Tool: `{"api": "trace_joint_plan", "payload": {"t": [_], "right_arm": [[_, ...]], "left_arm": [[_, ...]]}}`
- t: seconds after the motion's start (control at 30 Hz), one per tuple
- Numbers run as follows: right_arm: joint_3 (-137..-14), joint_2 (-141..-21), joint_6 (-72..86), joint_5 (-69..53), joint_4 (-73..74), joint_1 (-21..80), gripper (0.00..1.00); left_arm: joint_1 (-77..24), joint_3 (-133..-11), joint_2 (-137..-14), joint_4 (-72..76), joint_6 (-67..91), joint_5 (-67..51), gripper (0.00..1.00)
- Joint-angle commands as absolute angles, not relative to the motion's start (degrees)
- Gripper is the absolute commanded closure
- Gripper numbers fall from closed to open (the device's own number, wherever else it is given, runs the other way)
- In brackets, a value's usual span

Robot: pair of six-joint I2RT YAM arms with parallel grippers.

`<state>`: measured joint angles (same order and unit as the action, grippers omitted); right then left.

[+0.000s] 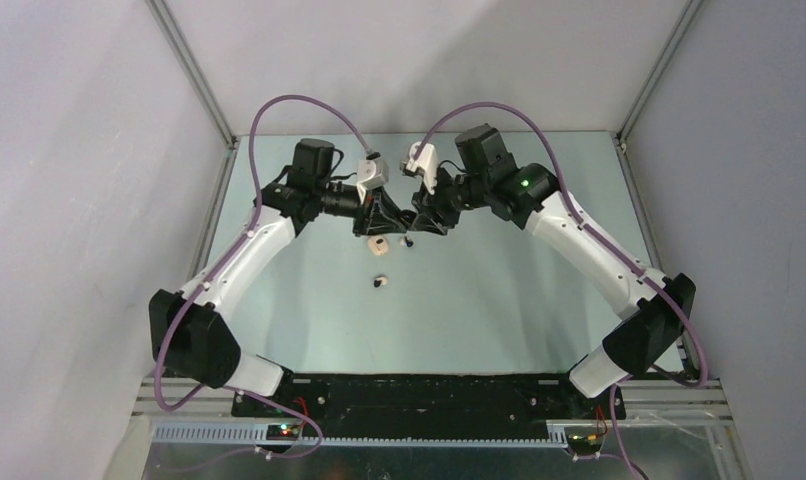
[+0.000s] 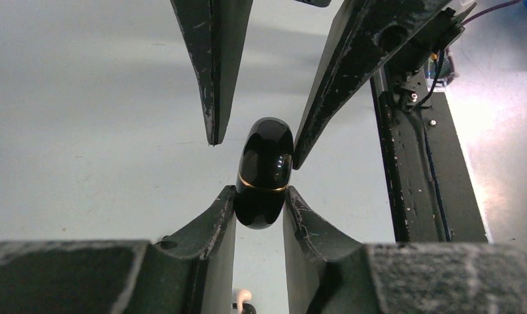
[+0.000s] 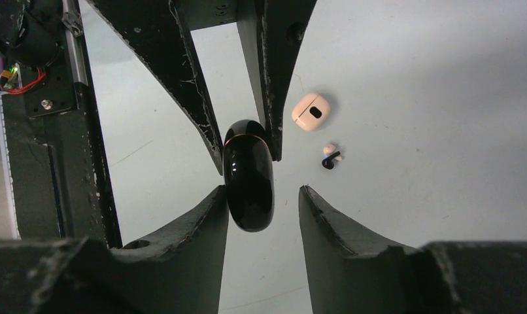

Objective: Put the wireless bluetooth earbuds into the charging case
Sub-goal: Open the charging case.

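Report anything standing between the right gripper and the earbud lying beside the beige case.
A glossy black oval object, pinched by the left gripper, sits between the right gripper's open fingers. Past it, the earbud and charging case lie on the table; nothing else visible intervenes.

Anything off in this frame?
No. The left hand is clamped on a glossy black pod with a gold seam, and the right hand stands open around it. The beige charging case and an earbud lie loose on the table, with neither hand on them.
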<state>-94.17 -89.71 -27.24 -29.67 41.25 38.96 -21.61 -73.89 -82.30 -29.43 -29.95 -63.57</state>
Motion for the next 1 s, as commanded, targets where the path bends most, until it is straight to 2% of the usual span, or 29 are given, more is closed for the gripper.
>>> {"api": "trace_joint_plan", "payload": {"t": [0.0,0.97], "right_arm": [[-97.87,-90.00,-27.68,-29.10,39.32,36.24,0.54],[-98.90,-91.09,-18.64,-36.87,37.64,29.66,0.55]], "left_arm": [[-21.28,-76.08,-82.51,-28.72,-30.35,-67.25,1.00],[-20.82,-77.76,-84.78,-28.78,-30.18,-69.21,1.00]]}}
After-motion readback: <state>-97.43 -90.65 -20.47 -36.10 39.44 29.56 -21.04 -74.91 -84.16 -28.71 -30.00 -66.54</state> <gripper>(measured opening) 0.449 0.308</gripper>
